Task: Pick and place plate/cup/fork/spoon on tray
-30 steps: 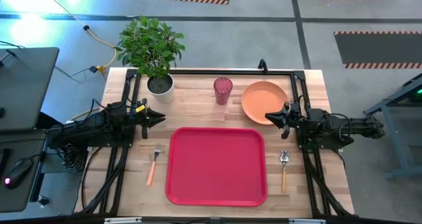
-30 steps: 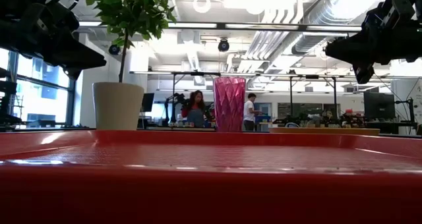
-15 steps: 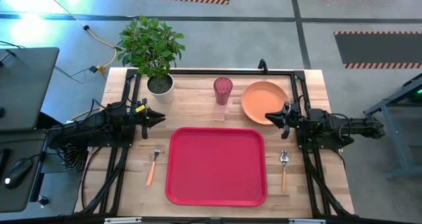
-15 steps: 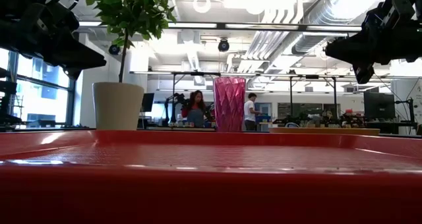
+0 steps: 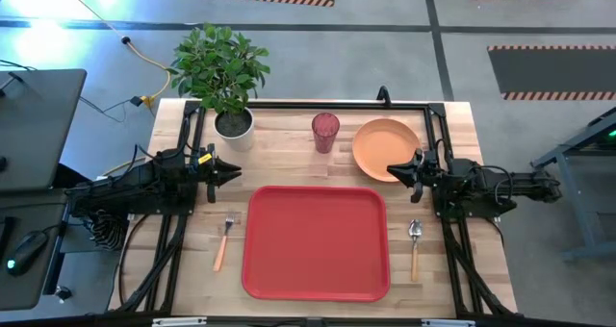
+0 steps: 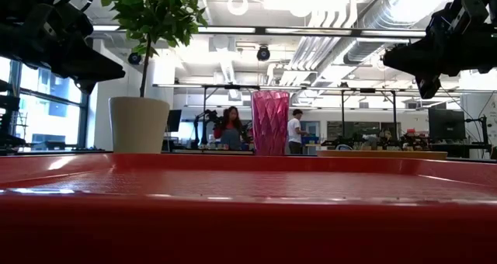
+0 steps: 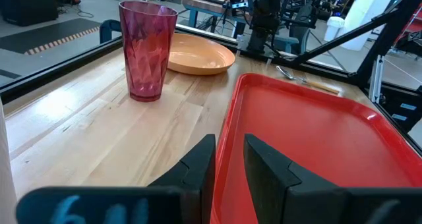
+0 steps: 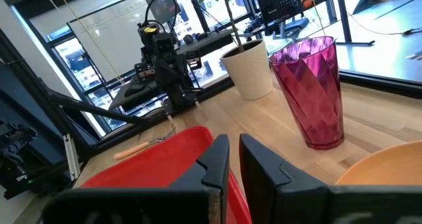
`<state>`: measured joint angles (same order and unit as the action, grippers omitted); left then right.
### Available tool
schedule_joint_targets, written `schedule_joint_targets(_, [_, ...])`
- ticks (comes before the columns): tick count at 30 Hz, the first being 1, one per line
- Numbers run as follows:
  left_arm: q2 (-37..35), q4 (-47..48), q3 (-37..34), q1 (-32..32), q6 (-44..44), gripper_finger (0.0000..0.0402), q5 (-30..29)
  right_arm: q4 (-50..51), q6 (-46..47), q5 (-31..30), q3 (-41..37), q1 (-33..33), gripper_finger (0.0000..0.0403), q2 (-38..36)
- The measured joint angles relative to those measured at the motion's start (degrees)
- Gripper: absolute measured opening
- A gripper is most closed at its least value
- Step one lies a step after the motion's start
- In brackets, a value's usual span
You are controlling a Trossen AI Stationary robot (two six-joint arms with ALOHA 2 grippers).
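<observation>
Nothing is on the tray (image 5: 318, 242) yet, so you have all four picks left: the cup (image 5: 325, 132) and plate (image 5: 385, 148) stand side by side along the far tabletop edge beyond the tray, the fork (image 5: 224, 240) lies on the tabletop just left of it and the spoon (image 5: 415, 245) just right. Your left gripper (image 5: 231, 172) hovers by the tray's far left corner, jaws nearly closed with only a narrow gap and holding nothing. Your right gripper (image 5: 395, 169) sits at the plate's near rim, jaws likewise almost closed and empty.
</observation>
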<state>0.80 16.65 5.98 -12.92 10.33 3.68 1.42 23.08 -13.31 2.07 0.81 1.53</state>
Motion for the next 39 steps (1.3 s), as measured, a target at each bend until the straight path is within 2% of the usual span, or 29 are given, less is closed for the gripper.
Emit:
schedule_joint_targets(25, [0.0, -0.2, 0.0, 0.0, 0.3, 0.0069, 0.0, 0.0, 0.0, 0.0, 0.0, 0.0, 0.0028, 0.0])
schedule_joint_targets(32, [0.0, -0.2, 0.0, 0.0, 7.5, 0.0069, 0.1, 0.0, 0.0, 0.0, 0.0, 0.0, 0.0028, 0.0])
schedule_joint_targets(39, [0.0, -0.5, 0.0, 0.0, 10.6, 0.0069, 0.2, 0.0, 0.0, 0.0, 0.0, 0.0, 0.0028, 0.0])
